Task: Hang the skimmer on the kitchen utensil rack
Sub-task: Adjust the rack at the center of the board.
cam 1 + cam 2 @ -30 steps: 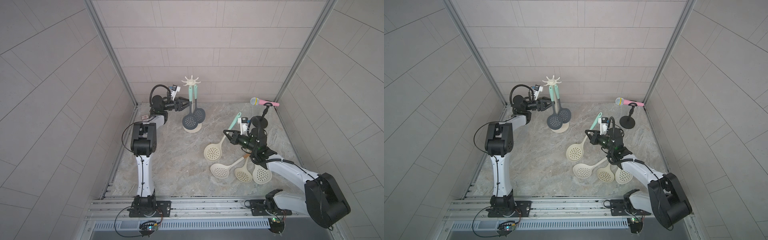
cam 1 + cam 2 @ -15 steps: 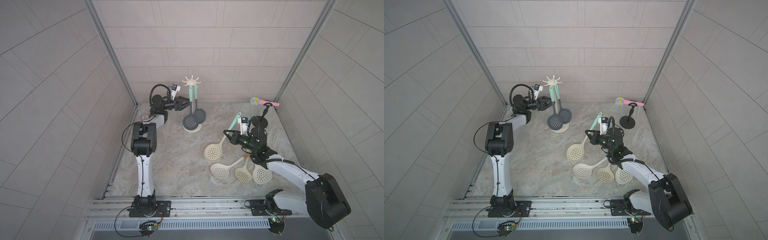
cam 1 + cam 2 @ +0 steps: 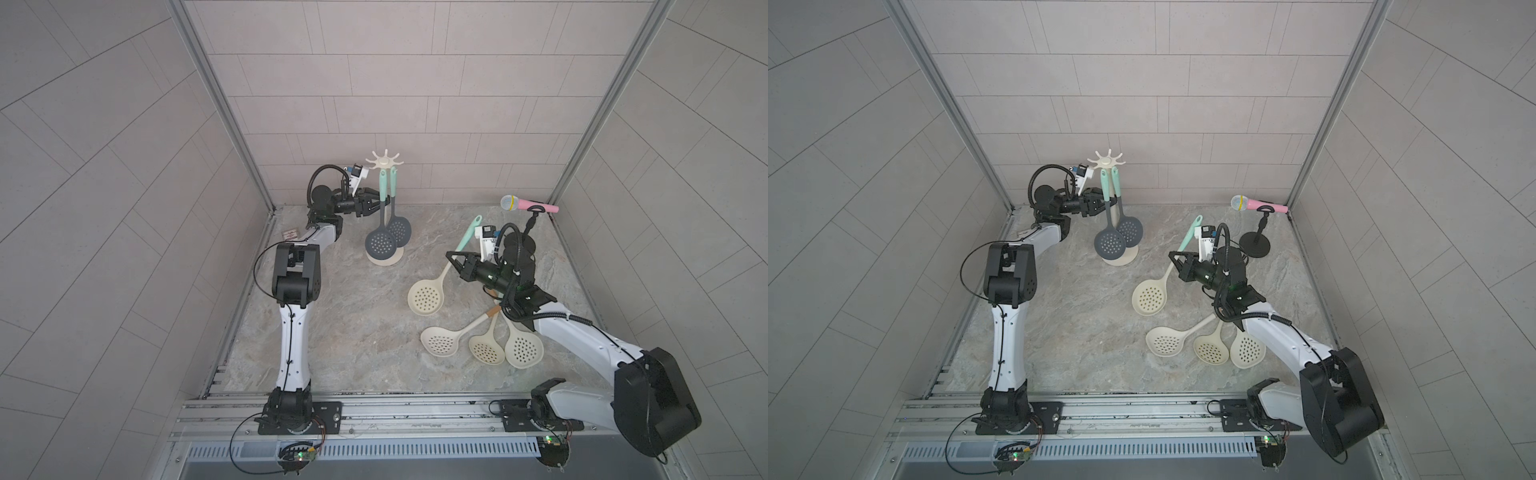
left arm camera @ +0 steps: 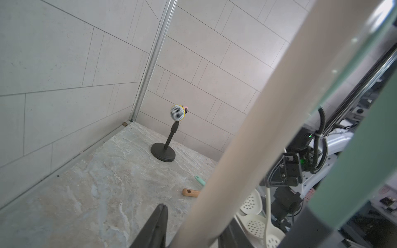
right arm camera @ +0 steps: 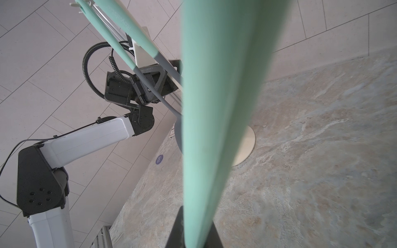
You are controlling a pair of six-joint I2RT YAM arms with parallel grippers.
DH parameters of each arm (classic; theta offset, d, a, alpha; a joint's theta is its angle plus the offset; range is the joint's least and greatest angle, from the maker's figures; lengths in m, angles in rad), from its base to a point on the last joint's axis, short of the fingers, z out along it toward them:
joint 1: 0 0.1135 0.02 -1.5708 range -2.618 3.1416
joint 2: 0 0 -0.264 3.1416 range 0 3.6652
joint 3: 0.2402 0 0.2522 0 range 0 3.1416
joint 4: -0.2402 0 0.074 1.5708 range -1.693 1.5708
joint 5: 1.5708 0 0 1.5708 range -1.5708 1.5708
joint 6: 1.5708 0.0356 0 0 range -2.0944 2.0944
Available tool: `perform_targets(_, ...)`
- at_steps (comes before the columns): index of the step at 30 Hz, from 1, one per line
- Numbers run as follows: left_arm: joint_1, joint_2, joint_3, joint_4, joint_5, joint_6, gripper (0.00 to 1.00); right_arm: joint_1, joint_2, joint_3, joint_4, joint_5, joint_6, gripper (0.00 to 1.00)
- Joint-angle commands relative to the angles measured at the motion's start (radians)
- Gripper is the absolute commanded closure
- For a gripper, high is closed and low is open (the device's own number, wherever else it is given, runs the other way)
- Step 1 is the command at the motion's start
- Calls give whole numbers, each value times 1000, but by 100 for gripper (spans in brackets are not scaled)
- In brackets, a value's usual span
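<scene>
The kitchen utensil rack (image 3: 384,159) (image 3: 1105,160) is a tall cream stand at the back of the floor. Two grey skimmers with mint handles (image 3: 380,243) hang from its hooks. My left gripper (image 3: 376,204) (image 4: 193,216) is shut on the rack's cream pole (image 4: 257,128), which fills the gap between the black fingers. My right gripper (image 3: 453,259) (image 5: 193,236) is shut on the mint handle (image 5: 214,107) of a cream skimmer (image 3: 426,297) (image 3: 1149,297). That skimmer is held off the floor to the right of the rack, head down and handle tilted up.
Three cream skimmers (image 3: 440,341) (image 3: 486,349) (image 3: 523,347) lie fanned out on the stone floor under my right arm. A pink microphone (image 3: 525,204) on a short black stand (image 4: 163,152) occupies the back right corner. Tiled walls close in three sides.
My left gripper's jaws have narrowed onto the rack's pole. The right arm and its skimmer have shifted slightly.
</scene>
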Motion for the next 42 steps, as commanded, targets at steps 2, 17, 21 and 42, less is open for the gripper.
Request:
perform_targets(2,-5,41,78,32,1,-40,75,-3,-2,21,-17,-6,-30,100)
perform_targets(17,-3,-112,-156,32,-93,121,100,-3,25,3,31,-8,-21,100)
perform_targets(21,-2,-209,-297,28,-150,218,100,-3,8,0,22,-8,-22,100)
perform_targets(42,-151,-634,-611,-1001,-709,1339,100,-2,-188,-13,-149,33,-33,100)
